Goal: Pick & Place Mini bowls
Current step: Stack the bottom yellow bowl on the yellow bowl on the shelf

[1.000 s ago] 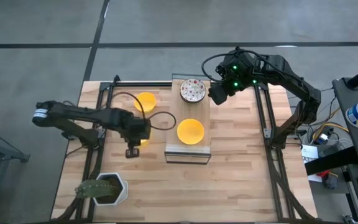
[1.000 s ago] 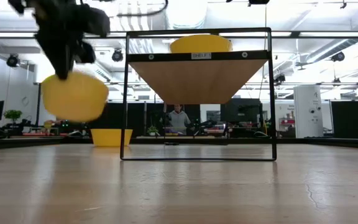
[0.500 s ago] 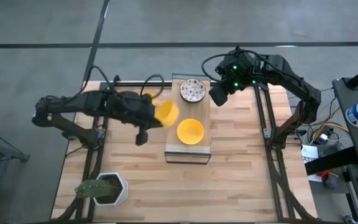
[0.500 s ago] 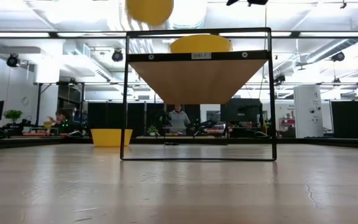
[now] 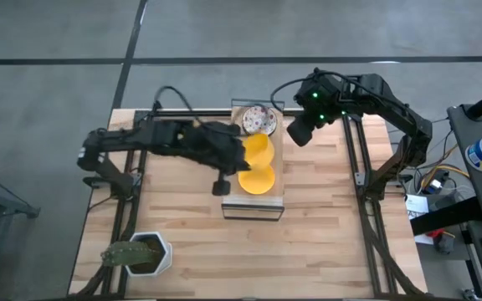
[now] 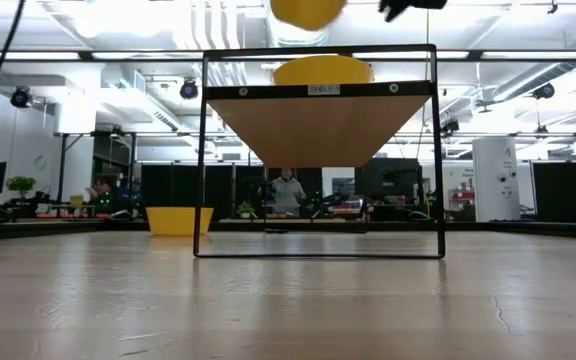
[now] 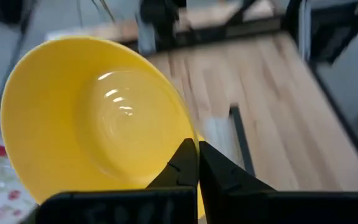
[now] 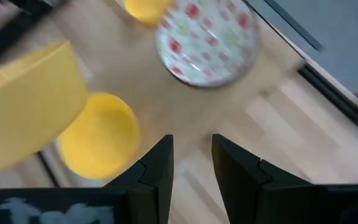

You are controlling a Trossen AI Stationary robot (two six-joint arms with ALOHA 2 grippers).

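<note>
The left tool point(image 7: 197, 163) is clamped on the rim of a plain yellow bowl point(image 5: 256, 149), carrying it tilted above the small shelf point(image 5: 274, 202) in the middle of the surface point(image 5: 325, 242), between a speckled bowl point(image 5: 258, 119) at the shelf's far end and a second yellow bowl point(image 5: 257, 179) at its near end. The low view shows the carried bowl well above the shelf top. To place it well, the arm should level the bowl, centre it over the yellow bowl on the shelf, and lower slowly before letting go, since a tilted release could knock a neighbour or roll off the edge. The right tool point(image 8: 190, 163) hovers with fingers apart just beside the shelf's far right corner, empty. Another yellow bowl point(image 6: 179, 220) sits on the surface behind the shelf frame.
</note>
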